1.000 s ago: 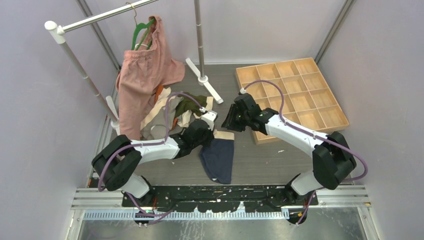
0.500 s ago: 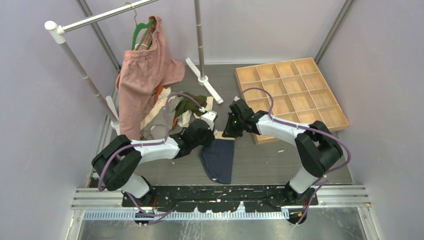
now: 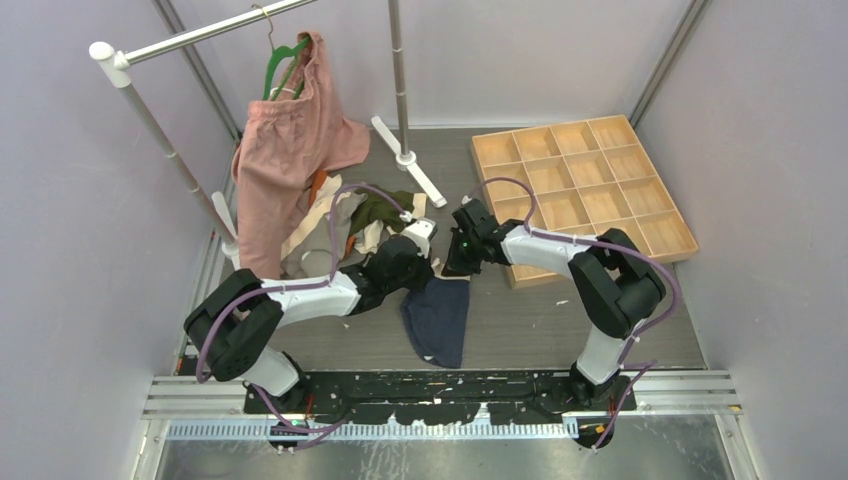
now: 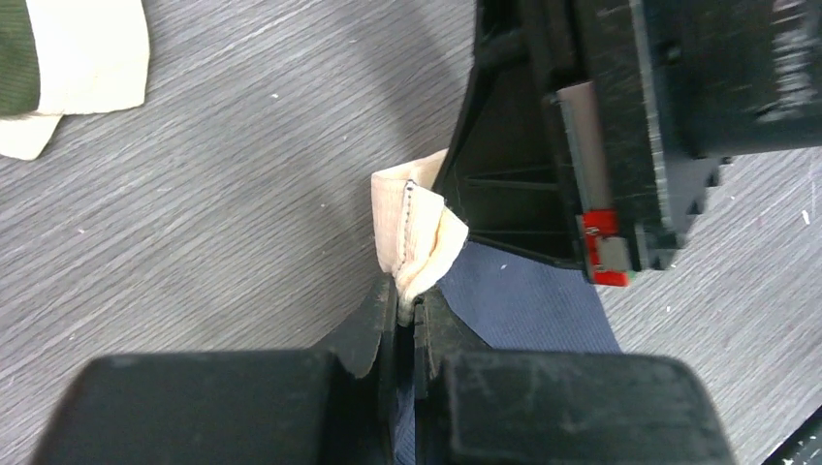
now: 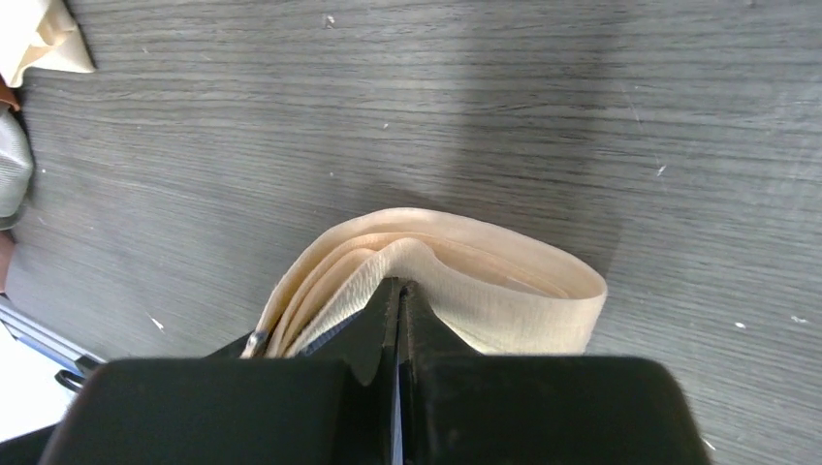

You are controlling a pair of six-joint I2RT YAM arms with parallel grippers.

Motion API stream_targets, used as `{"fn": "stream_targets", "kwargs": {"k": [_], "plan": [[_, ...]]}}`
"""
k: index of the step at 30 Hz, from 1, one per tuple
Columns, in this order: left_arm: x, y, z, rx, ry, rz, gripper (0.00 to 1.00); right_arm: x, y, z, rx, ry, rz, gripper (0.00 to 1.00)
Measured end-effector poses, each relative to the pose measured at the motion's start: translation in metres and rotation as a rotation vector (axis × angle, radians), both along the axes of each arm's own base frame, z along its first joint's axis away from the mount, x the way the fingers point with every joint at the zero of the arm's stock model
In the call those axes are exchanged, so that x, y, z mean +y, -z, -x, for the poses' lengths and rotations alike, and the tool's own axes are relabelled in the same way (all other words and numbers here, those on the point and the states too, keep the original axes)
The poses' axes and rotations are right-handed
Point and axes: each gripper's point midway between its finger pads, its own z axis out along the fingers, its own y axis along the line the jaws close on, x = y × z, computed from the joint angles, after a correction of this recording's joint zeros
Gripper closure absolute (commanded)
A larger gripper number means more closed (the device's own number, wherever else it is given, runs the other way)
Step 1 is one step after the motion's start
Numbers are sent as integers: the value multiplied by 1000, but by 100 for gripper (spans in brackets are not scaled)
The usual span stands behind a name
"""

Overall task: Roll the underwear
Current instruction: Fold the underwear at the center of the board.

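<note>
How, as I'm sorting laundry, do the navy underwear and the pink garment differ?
The navy underwear is small, lies on the table, its cream waistband pinched by the left gripper and right gripper; the pink garment is far larger, hangs from a green hanger, ungripped. Both are cloth.

I can read no lettering, number or brand mark anywhere I look: none on the underwear [image 3: 437, 318], none on the wooden tray [image 3: 550, 128], none on the clothes rack [image 3: 397, 70].

lilac walls [image 3: 80, 250] enclose a grey wood-grain table [image 3: 520, 330].
</note>
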Motion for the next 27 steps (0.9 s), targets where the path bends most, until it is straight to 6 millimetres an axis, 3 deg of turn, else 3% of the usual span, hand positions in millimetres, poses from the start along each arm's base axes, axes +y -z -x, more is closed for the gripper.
{"fn": "stream_targets", "kwargs": {"k": [5, 11, 18, 27], "plan": [[-8, -5, 3, 12, 27, 29, 99, 1, 10, 0, 15, -3, 6, 99], [-14, -6, 7, 42, 43, 66, 99, 8, 8, -3, 4, -13, -24, 99], [-22, 4, 6, 91, 40, 90, 99, 12, 10, -5, 7, -10, -63, 98], [-19, 11, 2, 96, 1, 78, 99, 3, 4, -1, -9, 15, -63, 77]]}}
